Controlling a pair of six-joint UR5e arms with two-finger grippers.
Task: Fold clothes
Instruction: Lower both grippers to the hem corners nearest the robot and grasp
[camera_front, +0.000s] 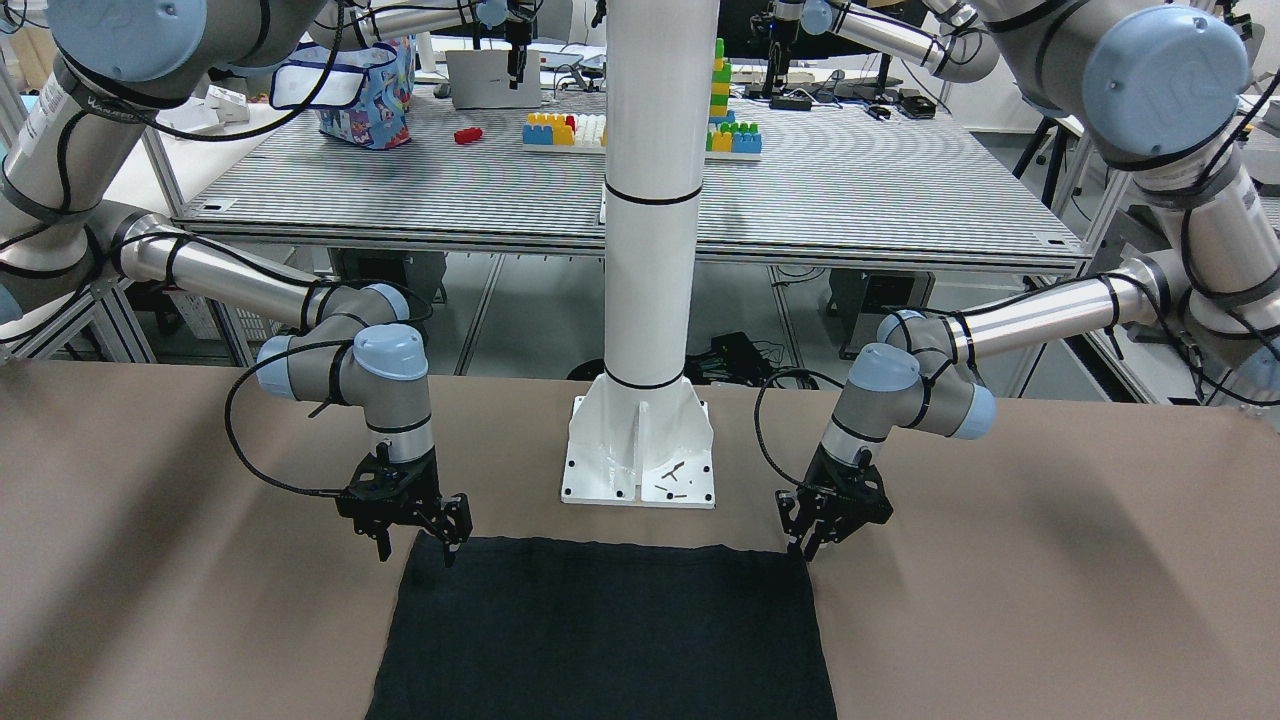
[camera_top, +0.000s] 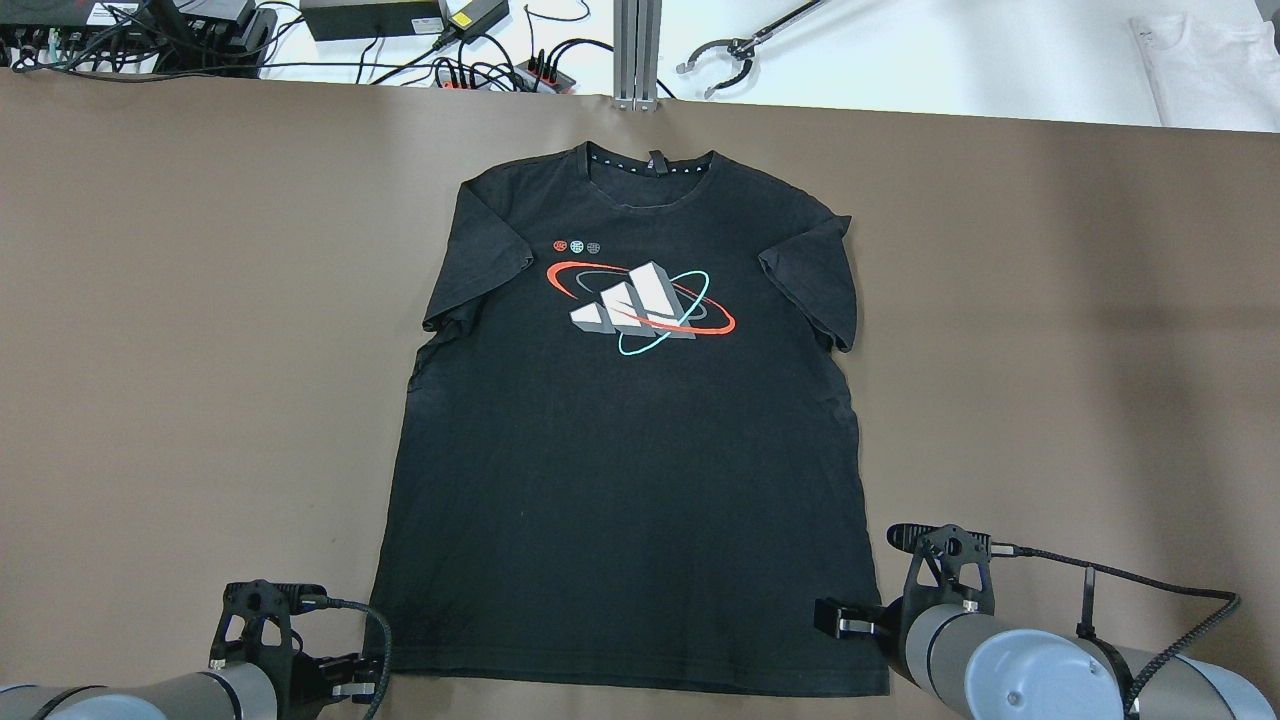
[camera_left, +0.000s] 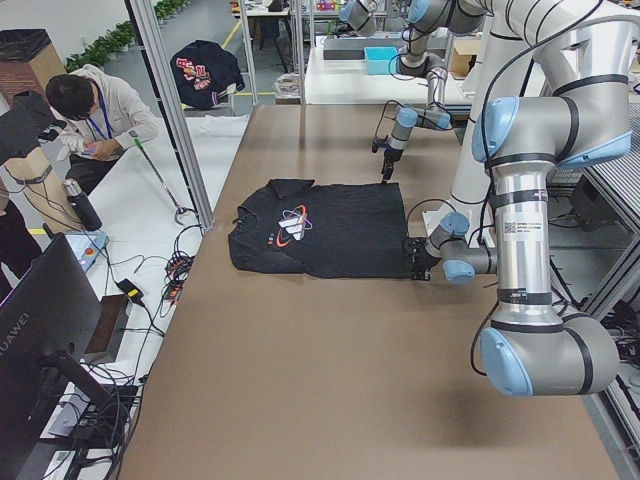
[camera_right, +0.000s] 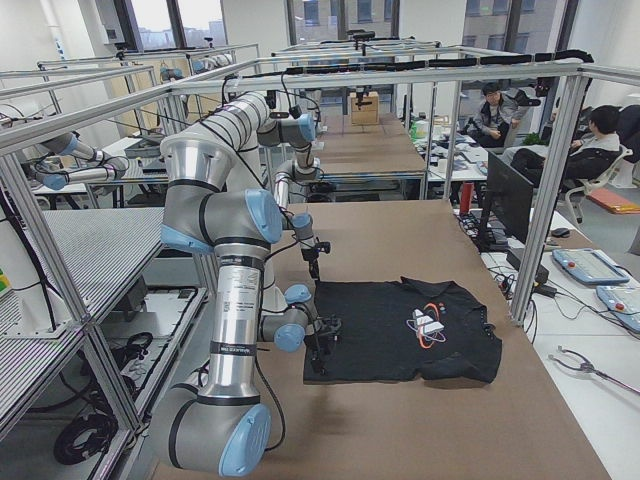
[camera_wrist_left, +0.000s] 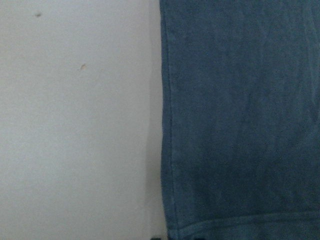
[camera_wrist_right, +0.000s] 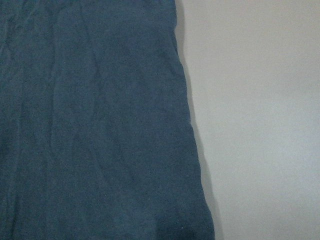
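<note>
black t-shirt (camera_top: 620, 480) lies flat, picture side up, in the middle of the big brown table (camera_top: 200, 350). its bottom edge is by the robot. right gripper (camera_front: 418, 553) sits at one bottom corner, fingers spread. left gripper (camera_front: 803, 540) sits at the other corner, nearly closed.

Black T-shirt (camera_left: 330, 235) flat on table (camera_left: 330, 390), left arm's fingers (camera_left: 411, 258) at near hem corner, right arm's fingers (camera_left: 385, 174) at other near hem corner
</note>
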